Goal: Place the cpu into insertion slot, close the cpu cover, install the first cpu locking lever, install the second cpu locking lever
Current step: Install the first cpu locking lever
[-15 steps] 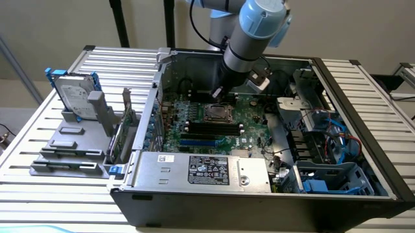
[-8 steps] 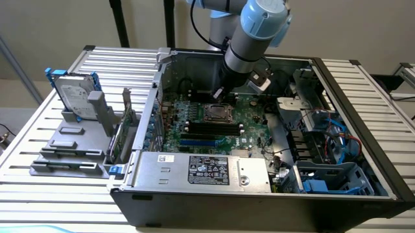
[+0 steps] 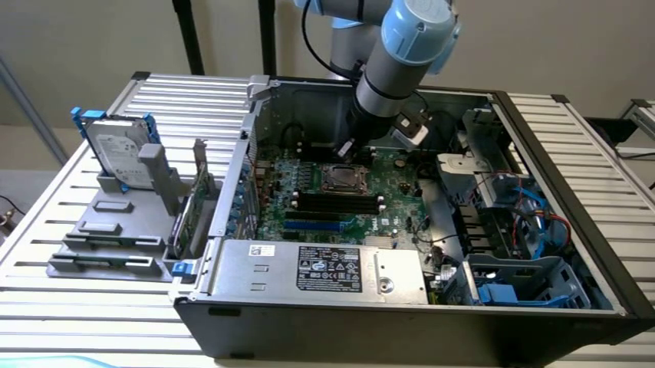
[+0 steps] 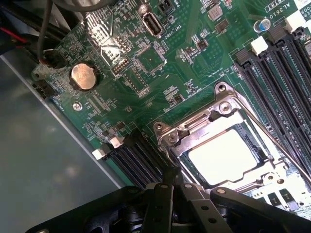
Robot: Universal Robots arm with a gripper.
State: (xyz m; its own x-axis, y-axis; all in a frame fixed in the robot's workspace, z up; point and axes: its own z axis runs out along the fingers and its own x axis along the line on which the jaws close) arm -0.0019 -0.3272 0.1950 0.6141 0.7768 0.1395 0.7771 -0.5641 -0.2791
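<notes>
The black two-fingered gripper [image 4: 172, 187] has its fingers pressed together and holds nothing; its tips hang just beside the near corner of the square silver metal cpu cover [image 4: 221, 127], whether touching cannot be told. The cover lies flat over the small square insertion slot [image 4: 252, 145], and through its window shows the pale silver-grey square cpu [image 4: 224, 156], seated inside and just beyond the fingertips. A thin silver locking lever [image 4: 291, 158] runs along the cover's far edge beside the long black memory slots [image 4: 279, 77].

In the exterior view the gripper [image 3: 346, 147] sits in the upper centre of the frame, directly above the socket's cover [image 3: 345, 178] on the green circuit board [image 3: 394, 201] inside the open black computer case [image 3: 409, 322].

White printing on the board reads "INT_USB2" and "AL3610"; the power supply's label [image 3: 329, 268] is too small to read.
</notes>
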